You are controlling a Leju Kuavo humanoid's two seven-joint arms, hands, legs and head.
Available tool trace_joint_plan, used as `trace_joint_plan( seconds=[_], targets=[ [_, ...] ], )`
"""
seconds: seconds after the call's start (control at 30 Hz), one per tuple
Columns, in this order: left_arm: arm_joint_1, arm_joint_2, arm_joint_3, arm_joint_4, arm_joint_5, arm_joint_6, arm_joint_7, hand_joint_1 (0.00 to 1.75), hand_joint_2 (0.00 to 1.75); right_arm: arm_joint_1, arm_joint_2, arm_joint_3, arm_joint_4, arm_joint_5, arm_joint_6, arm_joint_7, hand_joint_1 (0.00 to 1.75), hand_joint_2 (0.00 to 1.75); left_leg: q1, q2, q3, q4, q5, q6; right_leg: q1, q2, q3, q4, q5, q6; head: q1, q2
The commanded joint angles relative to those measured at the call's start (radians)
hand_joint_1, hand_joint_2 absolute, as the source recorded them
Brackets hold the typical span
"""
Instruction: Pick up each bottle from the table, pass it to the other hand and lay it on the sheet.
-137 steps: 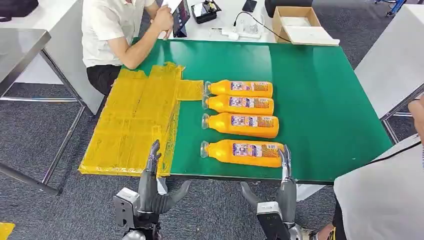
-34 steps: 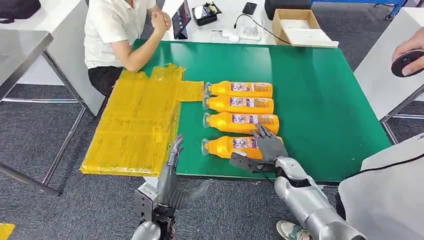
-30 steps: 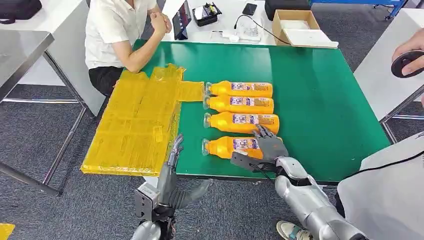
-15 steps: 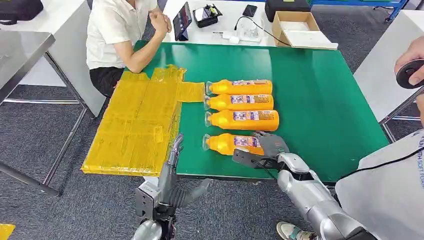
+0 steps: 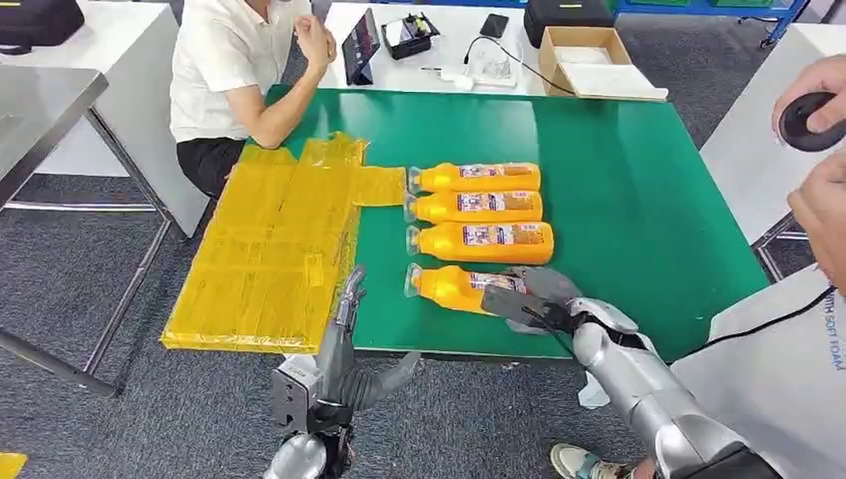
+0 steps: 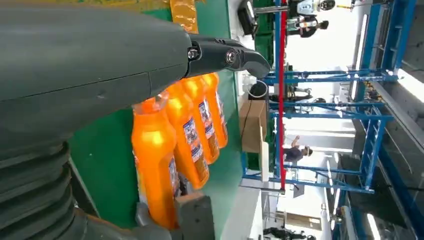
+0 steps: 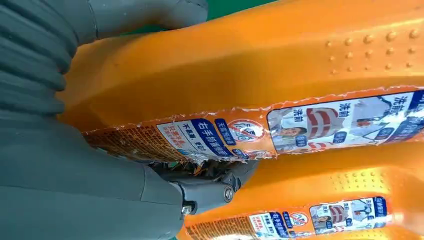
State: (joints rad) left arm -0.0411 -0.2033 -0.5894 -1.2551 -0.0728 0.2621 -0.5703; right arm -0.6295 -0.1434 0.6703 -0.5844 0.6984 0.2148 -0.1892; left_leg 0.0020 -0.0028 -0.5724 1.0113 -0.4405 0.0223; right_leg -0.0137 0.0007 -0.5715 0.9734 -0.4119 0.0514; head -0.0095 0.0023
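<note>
Person seated: at the 11 o'clock corner of the green table point(image 5: 619, 190), a white shirt point(image 5: 214, 60), forearm resting on the table edge.
Yellow sheet point(image 5: 269, 249): spread over the table's 9 o'clock side, its edge hanging past the table.
Left hand point(image 5: 344, 344): at 6 o'clock off the near table edge, beside the sheet's near corner, fingers straight and apart, thumb out to the side, holding nothing.
Nearest bottle point(image 5: 454, 287): orange, lying on its side on the green table, cap toward 9 o'clock, just beside the sheet's edge; the right wrist view shows its torn label point(image 7: 310, 120) close up.
Other three bottles point(image 5: 477, 209): in a row toward 12 o'clock of it, side by side, caps toward the sheet.
Right hand point(image 5: 534, 296): wrapped over the nearest bottle's base end, fingers point(image 7: 210, 192) down its far side, thumb along its near side.
Cardboard box point(image 5: 589, 60): at 1 o'clock, on the white desk beyond the table.
Second person: at 3 o'clock, a hand point(image 5: 813, 100) holding a dark round object.
</note>
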Motion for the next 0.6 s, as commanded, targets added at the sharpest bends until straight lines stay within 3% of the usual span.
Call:
trace_joint_plan(
  seconds=[0.03, 0.2, 0.3, 0.33, 0.37, 0.6],
  targets=[
    [-0.023, 0.02, -0.017, 0.063, 0.042, -0.003, 0.002, 0.0, 1.75, 0.163, -0.004, 0.016, 0.075, -0.137, 0.039, -0.049, 1.75, 1.75, 0.002, -0.006, 0.003, -0.004, 0.002, -0.001, 0.002, -0.006, 0.005, -0.005, 0.001, -0.002, 0.001, 0.0],
    [-0.022, 0.022, -0.017, 0.058, 0.042, -0.005, 0.002, 0.0, 1.75, 0.163, -0.008, 0.016, 0.066, -0.142, 0.036, -0.049, 1.75, 1.75, 0.002, 0.001, 0.006, -0.002, -0.001, -0.002, 0.002, 0.001, 0.006, -0.003, 0.0, -0.002, 0.0, 0.0],
    [-0.022, 0.022, -0.017, 0.058, 0.042, -0.005, 0.002, 0.0, 1.75, 0.163, -0.008, 0.016, 0.066, -0.142, 0.036, -0.049, 1.75, 1.75, 0.002, 0.001, 0.007, -0.002, -0.002, -0.002, 0.002, 0.001, 0.007, -0.003, 0.0, -0.003, 0.001, 0.0],
    [-0.013, 0.011, 0.007, 0.054, 0.077, -0.002, 0.018, 0.0, 1.75, 0.176, -0.008, -0.006, 0.046, -0.172, 0.022, -0.057, 1.75, 1.75, 0.002, -0.004, 0.001, -0.005, 0.003, -0.003, 0.003, -0.003, 0.003, -0.007, 0.003, -0.005, 0.001, 0.0],
    [-0.007, 0.01, 0.021, 0.041, 0.1, -0.002, 0.022, 0.0, 1.75, 0.191, -0.011, -0.017, 0.02, -0.19, 0.002, -0.066, 1.75, 1.75, 0.002, 0.001, 0.008, -0.002, -0.002, -0.002, 0.003, 0.002, 0.008, -0.003, -0.001, -0.003, 0.0, 0.0],
    [0.054, 0.018, 0.11, -0.056, 0.31, 0.013, 0.064, 0.0, 1.75, 0.399, -0.003, -0.219, -0.406, -0.414, -0.062, -0.132, 1.75, 1.75, 0.003, 0.003, 0.012, -0.001, -0.007, -0.003, 0.004, 0.003, 0.013, -0.002, -0.004, -0.005, 0.001, 0.0]
  ],
)
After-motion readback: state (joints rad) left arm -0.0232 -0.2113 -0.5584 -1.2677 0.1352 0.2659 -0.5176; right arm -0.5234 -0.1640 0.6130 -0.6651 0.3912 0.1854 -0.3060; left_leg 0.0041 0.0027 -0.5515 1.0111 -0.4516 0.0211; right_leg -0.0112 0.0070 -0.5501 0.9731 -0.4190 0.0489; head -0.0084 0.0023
